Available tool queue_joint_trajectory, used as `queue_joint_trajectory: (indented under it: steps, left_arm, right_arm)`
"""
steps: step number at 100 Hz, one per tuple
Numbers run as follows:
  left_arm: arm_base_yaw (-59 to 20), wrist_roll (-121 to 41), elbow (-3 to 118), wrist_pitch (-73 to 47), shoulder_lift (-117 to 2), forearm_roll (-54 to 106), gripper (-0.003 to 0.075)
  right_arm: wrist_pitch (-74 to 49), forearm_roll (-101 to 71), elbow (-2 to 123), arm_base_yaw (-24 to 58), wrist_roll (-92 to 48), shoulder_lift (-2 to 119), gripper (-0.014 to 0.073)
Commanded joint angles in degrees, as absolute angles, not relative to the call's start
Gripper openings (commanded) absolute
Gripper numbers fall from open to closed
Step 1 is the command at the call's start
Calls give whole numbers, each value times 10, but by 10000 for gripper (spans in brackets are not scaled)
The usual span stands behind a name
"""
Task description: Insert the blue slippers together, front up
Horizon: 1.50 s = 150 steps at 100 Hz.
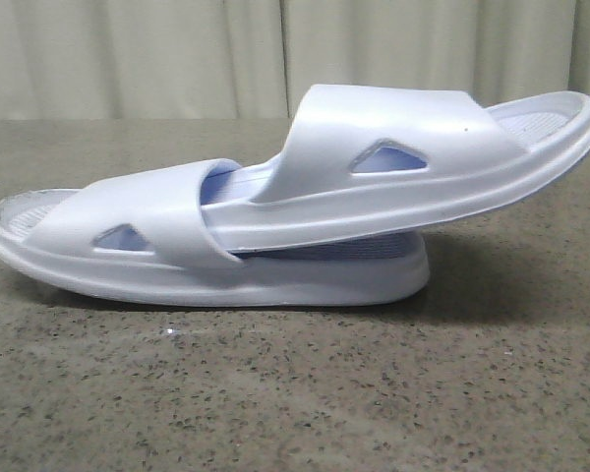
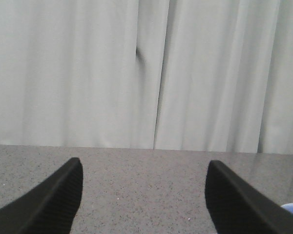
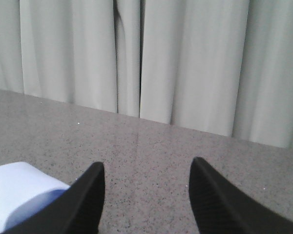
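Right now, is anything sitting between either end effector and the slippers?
Nothing visible. Left end effector and right end effector are open over bare table. The blue slippers lie already nested, nothing else around.

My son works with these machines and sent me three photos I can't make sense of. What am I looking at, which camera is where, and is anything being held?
This is a two-armed robot at a speckled stone table. The big picture comes from a camera looking forward over the table. It shows a pair of pale blue slippers: the lower slipper lies flat, and the upper slipper has one end pushed under the lower one's strap, its other end raised to the right.

The other two pictures come from cameras on the robot's wrists. The dark shapes at the bottom are the fingers of each pincer. The left pincer and the right pincer are both open and hold nothing, with only bare table between the fingers. A bit of slipper shows beside the right pincer. Pale curtains hang behind.
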<state>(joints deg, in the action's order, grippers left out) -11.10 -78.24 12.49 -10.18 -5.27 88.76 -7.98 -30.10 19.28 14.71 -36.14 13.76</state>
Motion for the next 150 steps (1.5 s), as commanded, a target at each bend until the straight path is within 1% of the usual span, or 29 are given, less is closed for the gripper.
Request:
queue_joint_trajectory:
  steps: [1,12,30,43,49,54,61,76,81,86,150]
  left_arm:
    - [-115,-782,121,-102,-51,889,466]
    - [-115,-782,101,-91,-51,889,466]
    - [-112,-782,85,-88,-51,889,466]
    - [-112,-782,85,-82,-51,889,465]
    - [-112,-782,85,-77,-51,889,452]
    - [-112,-782,85,-74,-51,889,421]
    - [-112,-782,85,-75,-51,889,353]
    - [-112,-782,85,-75,-51,889,150]
    - [-112,-782,85,-75,-51,889,83]
    - [-112,-782,85,-75,-51,889,20]
    - [-112,-782,85,-77,-51,896,16]
  right_arm:
    - [-33,-297,184,143,-369,133,334]
    - [-9,-297,161,143,-369,133,334]
    - [93,-297,148,143,-369,133,328]
    - [141,-297,148,143,-369,133,327]
    - [149,-297,148,143,-369,133,299]
    - [150,-297,148,143,-369,134,250]
    - [150,-297,148,143,-369,134,157]
    - [150,-297,148,143,-369,134,-57]
    - [150,-297,148,143,-369,134,-106]
    - [150,-297,148,143,-369,134,-107]
    - [146,-299,148,143,-369,134,-107]
